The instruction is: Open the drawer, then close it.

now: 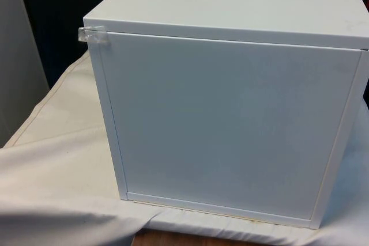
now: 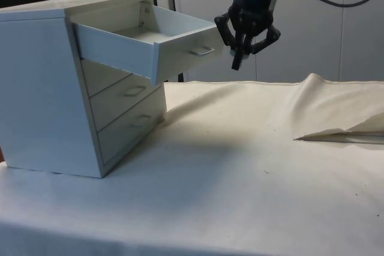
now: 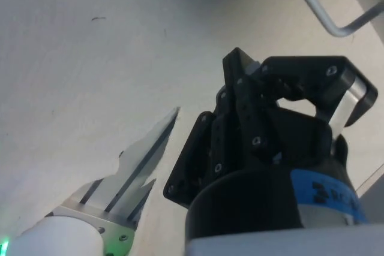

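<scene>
Sideways, top drawer (image 2: 150, 43) pulled open; front view: chest (image 1: 230, 113) back panel.

no legible text, labels or nos. on anything but the gripper, which has a blue label with partial lettering

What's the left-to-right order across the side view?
Chest of drawers → open top drawer → its handle → gripper → raised fold in the cloth.
</scene>
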